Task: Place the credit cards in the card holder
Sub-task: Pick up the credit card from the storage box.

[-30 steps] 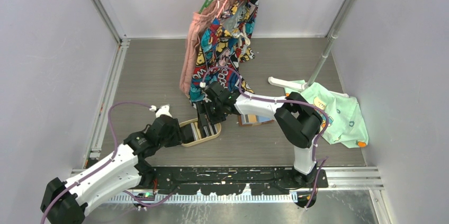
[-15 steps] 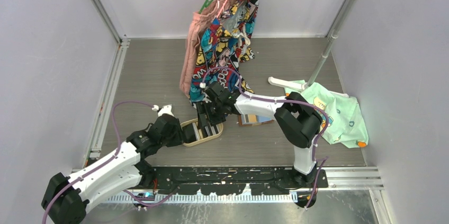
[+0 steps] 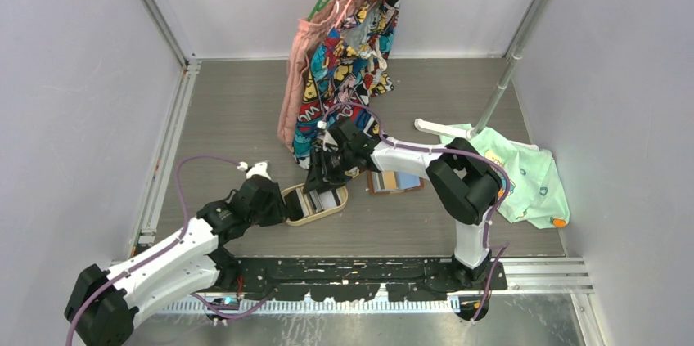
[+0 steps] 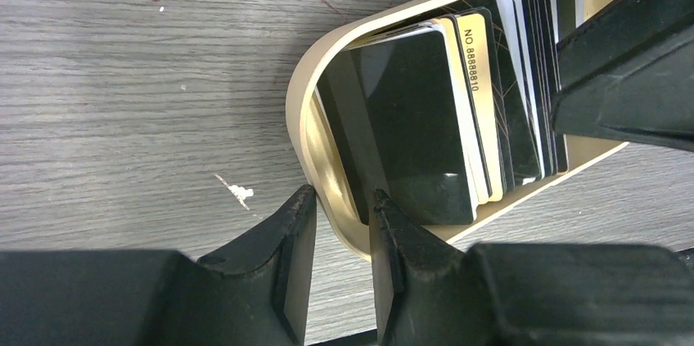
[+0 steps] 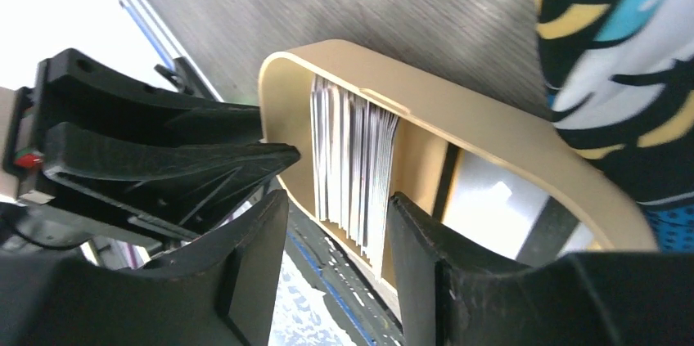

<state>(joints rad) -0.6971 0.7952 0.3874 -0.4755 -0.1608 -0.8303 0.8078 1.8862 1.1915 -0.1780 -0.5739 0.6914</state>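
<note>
The credit cards (image 3: pixel 324 199) stand on edge in an oval light-wood tray (image 3: pixel 304 218); black, white and yellow cards (image 4: pixel 417 117) show in the left wrist view. My left gripper (image 3: pixel 284 205) is shut on the tray's left end, one finger outside the rim (image 4: pixel 393 15) and one inside (image 4: pixel 340 203). My right gripper (image 3: pixel 322 177) hangs open and empty just above the card stack (image 5: pixel 352 158), its fingers either side (image 5: pixel 337 199). The tan card holder (image 3: pixel 395 182) lies open on the table, right of the tray.
Colourful clothes (image 3: pixel 344 60) hang from a green hanger just behind the right gripper. A mint-green cloth (image 3: pixel 520 174) lies at the right by the rack pole (image 3: pixel 507 76) and its white foot (image 3: pixel 442 128).
My right gripper has lifted slightly, staying over the tray, still empty. The tray and left gripper have shifted slightly right.
</note>
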